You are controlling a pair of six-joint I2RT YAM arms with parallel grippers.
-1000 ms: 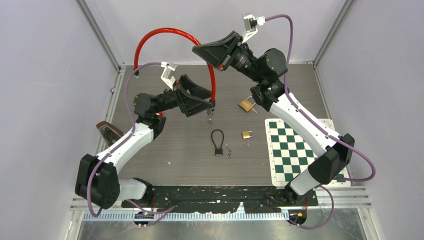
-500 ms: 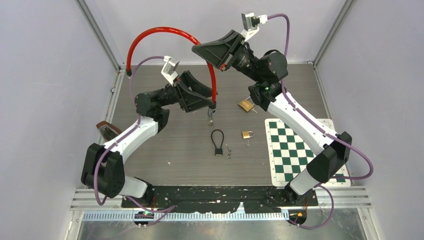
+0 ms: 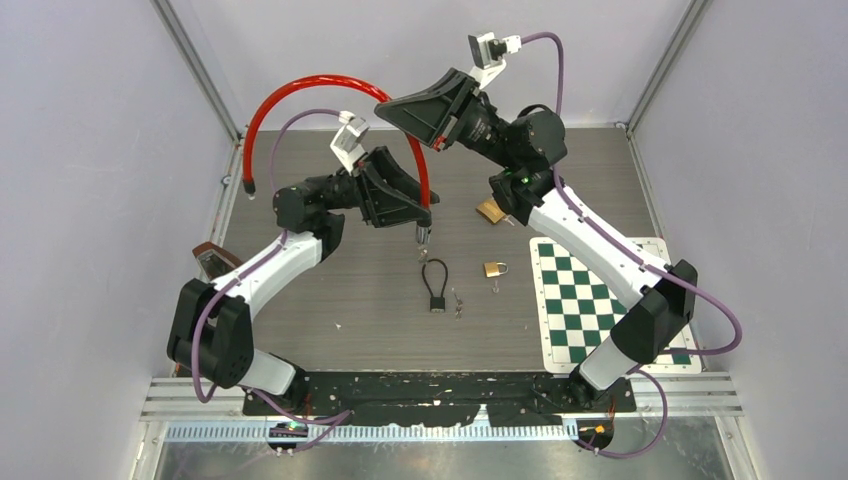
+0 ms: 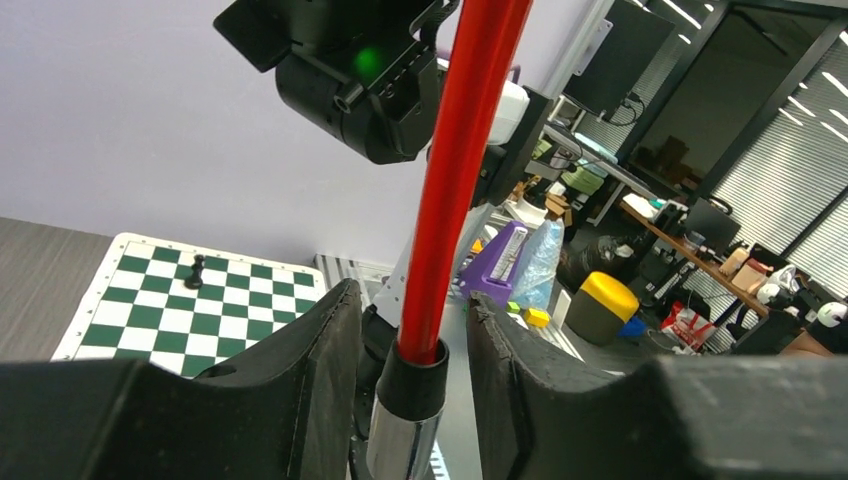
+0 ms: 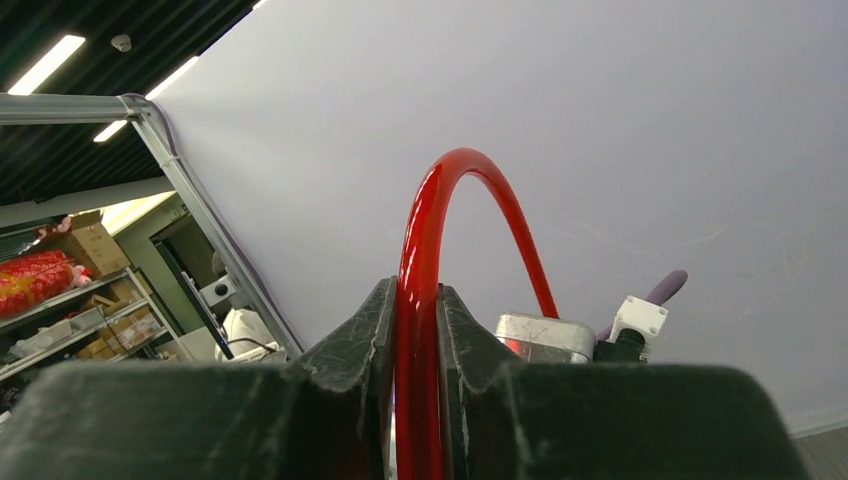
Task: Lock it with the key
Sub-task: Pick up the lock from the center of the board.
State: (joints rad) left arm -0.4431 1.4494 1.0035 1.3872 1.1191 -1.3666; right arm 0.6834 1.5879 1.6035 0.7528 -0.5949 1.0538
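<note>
The right tool [image 5: 417, 300] is clamped on the red cable lock [image 4: 465, 150] and holds it arched in the air, left of the chessboard [image 3: 590, 300]. Its metal end [image 4: 400, 445] hangs between the left tool's [image 4: 412, 300] half-spread jaws, presumably to be steadied for the key.

One red cable lock [image 3: 320, 81], one small black cable lock [image 3: 435, 280], two brass padlocks [image 3: 490, 211] [image 3: 495, 268], one chessboard mat [image 3: 585, 300] with one dark chess piece [image 4: 197, 270]; loose keys [image 3: 458, 302], too small to count.
</note>
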